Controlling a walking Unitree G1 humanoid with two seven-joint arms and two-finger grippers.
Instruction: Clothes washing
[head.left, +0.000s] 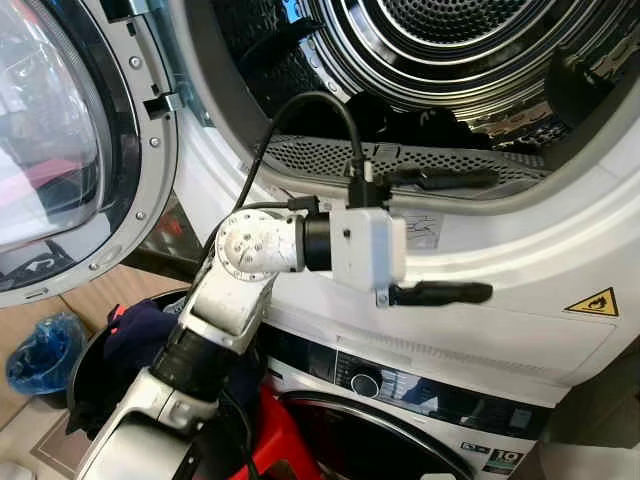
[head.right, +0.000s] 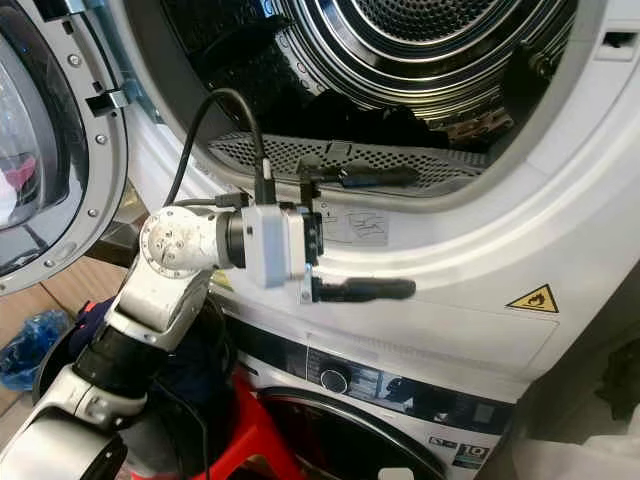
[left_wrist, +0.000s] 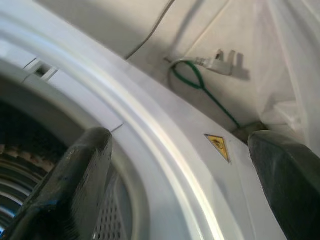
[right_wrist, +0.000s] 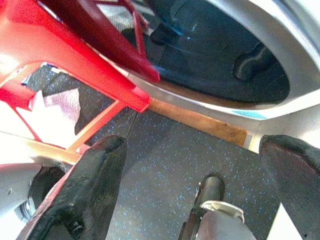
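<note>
The upper machine's drum stands open, its round door swung out to the left. A dark mass lies at the drum's front bottom; it is clothing. My left gripper is raised at the opening's lower rim, open and holding nothing. One finger reaches over the perforated grille, the other lies along the white front panel. Dark clothes fill a black basket at lower left. My right gripper hangs open low over the floor beside a red stool.
A second washer with a control knob sits below. The red stool stands in front of it. A blue bag lies on the floor at left. A plug with a green cable hangs behind the machine.
</note>
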